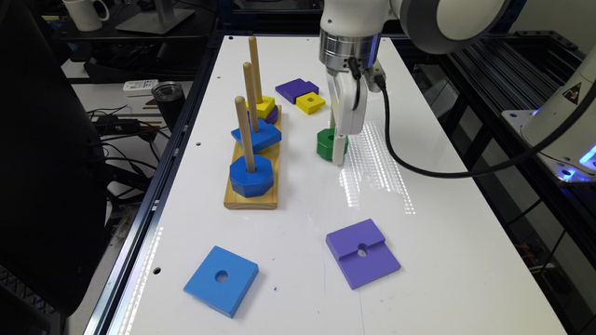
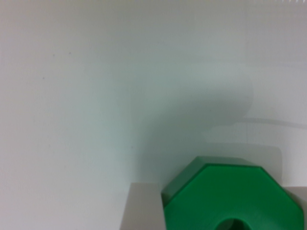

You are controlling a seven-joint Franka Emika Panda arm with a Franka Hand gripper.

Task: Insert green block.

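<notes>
Exterior view: green block [image 1: 328,143] on white table [image 1: 298,209], beside wooden peg base [image 1: 253,197].
Nearby: blue octagon [image 1: 251,176] on nearest peg; yellow piece [image 1: 310,102] and purple piece [image 1: 296,89] behind.
Hidden: block's far side behind gripper [image 1: 338,151].
Grip: fingers flank block [image 2: 230,196], one grey pad [image 2: 144,207] at its side; contact unclear.
Arm: wrist vertical.

No readable text; warning triangle sign [image 1: 574,93] on white robot base, symbol illegible

Green block [image 1: 328,143] glossy paint; table [image 1: 419,260] glossy white; pegs [image 1: 244,134] bare wood
</notes>
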